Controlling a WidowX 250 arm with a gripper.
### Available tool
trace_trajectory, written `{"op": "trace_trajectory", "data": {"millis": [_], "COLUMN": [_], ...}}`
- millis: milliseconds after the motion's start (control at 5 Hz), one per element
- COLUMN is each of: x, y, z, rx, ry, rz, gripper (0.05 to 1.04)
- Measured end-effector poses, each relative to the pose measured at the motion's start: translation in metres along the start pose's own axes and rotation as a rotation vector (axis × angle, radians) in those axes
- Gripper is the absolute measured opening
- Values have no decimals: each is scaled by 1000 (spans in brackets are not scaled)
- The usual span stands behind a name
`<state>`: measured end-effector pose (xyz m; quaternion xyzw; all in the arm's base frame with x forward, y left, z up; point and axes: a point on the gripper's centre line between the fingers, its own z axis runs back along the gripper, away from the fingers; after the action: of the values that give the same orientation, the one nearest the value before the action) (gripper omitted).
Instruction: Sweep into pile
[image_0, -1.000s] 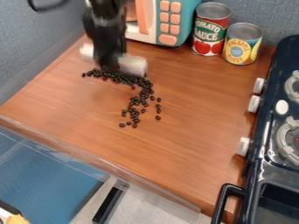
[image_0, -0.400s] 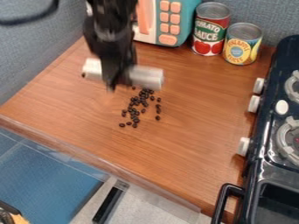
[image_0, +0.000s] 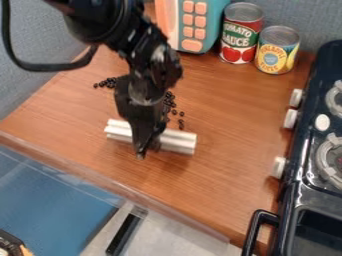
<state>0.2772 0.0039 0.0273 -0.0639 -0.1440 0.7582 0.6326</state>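
Note:
The black gripper (image_0: 148, 149) hangs over the left-middle part of the wooden counter (image_0: 227, 135), shut on a white ridged bar (image_0: 177, 141) that sticks out on both sides of it. Dark beans (image_0: 107, 83) lie behind the gripper, some at its upper left. Others (image_0: 181, 121) are scattered on its right, just behind the bar. The gripper and arm hide the middle of the bean group. Whether the bar touches the counter, I cannot tell.
At the back stand a teal toy microwave (image_0: 200, 25), a tomato sauce can (image_0: 241, 33) and a yellow can (image_0: 277, 50). A black toy stove (image_0: 320, 150) with white knobs lines the right side. The counter's front edge (image_0: 120, 185) runs diagonally across the lower left.
The gripper has come forward from the back of the counter with the bar, over the beans toward the front edge. Beans at the back left show again behind it.

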Motion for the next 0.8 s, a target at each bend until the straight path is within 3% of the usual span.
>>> {"op": "trace_trajectory", "data": {"millis": [400,800], "x": [4,6], "y": [24,18], "z": [9,-13], "rx": [-13,18], "ry": [-15,-27], "rz": [-25,-14], "gripper": [375,375]}}
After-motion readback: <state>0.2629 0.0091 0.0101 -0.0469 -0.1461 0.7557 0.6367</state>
